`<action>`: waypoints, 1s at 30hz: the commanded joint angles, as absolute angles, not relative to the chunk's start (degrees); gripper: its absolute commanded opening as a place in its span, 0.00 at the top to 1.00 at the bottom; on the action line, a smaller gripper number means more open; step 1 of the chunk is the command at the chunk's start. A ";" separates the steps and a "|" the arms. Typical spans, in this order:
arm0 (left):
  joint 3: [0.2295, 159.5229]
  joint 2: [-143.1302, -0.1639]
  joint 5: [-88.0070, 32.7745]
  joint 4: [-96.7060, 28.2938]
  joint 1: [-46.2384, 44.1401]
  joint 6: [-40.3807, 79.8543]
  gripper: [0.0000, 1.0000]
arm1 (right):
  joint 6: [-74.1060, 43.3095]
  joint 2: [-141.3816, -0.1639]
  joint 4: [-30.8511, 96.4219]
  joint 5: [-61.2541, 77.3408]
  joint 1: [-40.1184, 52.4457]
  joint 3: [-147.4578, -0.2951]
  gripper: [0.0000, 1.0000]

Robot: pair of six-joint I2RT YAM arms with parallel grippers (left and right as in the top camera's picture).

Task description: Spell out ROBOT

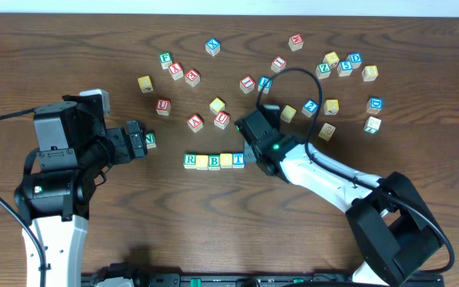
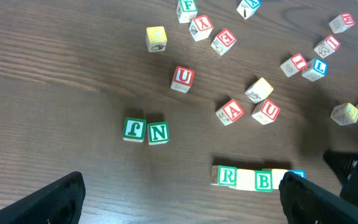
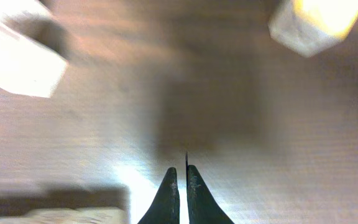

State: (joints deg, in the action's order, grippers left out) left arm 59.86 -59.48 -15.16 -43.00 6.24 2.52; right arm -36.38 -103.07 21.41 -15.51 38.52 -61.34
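Observation:
Five cubes lie in a row: green R, a yellow-faced cube, green B, a second yellow-faced cube and blue T. My right gripper is shut on nothing, low over the table just right of the T. My left gripper stands wide open and empty, left of the row. Its right finger hides part of the T in the left wrist view.
A green N cube and another green-lettered cube lie in front of the left gripper. Several loose letter cubes are scattered across the far half of the table, among them a red U and a red A.

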 commanded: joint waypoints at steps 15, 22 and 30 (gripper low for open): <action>61.10 -59.46 -15.84 -42.83 6.46 1.74 0.02 | -28.01 -102.54 20.45 -4.32 42.11 -68.86 0.99; 61.10 -59.46 -15.84 -42.83 6.46 1.74 0.02 | -28.21 -102.54 19.51 -1.93 45.45 -68.86 0.99; 61.10 -59.46 -15.84 -42.85 6.46 1.74 0.02 | -27.99 -102.54 20.38 -0.69 50.50 -68.86 0.99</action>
